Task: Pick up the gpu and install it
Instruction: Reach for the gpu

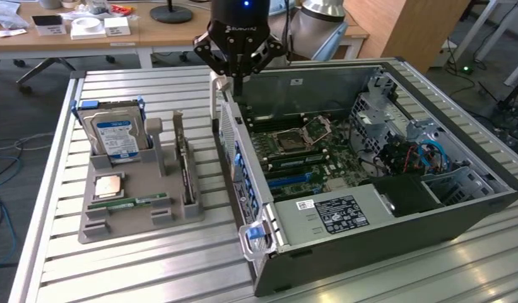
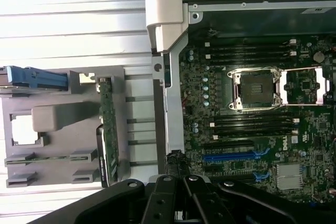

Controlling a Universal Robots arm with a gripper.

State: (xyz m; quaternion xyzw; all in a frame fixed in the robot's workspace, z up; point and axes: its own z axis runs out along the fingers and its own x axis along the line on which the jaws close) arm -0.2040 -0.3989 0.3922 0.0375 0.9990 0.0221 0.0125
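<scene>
Claw (image 1: 238, 74) pinched fully shut, empty-handed, hovering over the open computer case (image 1: 394, 221) at its wall on the exterior view's left. The gpu (image 1: 185, 170) stands on edge in the grey holder (image 1: 103, 230) just beside that wall, top edge free for grabbing, though the gap to the case looks narrow

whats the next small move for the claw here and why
Probably shift the claw sideways, off the case, until it hangs above the graphics card. The claw is shut and empty above the case's wall. The card stands on edge in the grey rack, untouched, to the exterior view's left of the case, so nothing can be picked up from where the claw is.
</scene>
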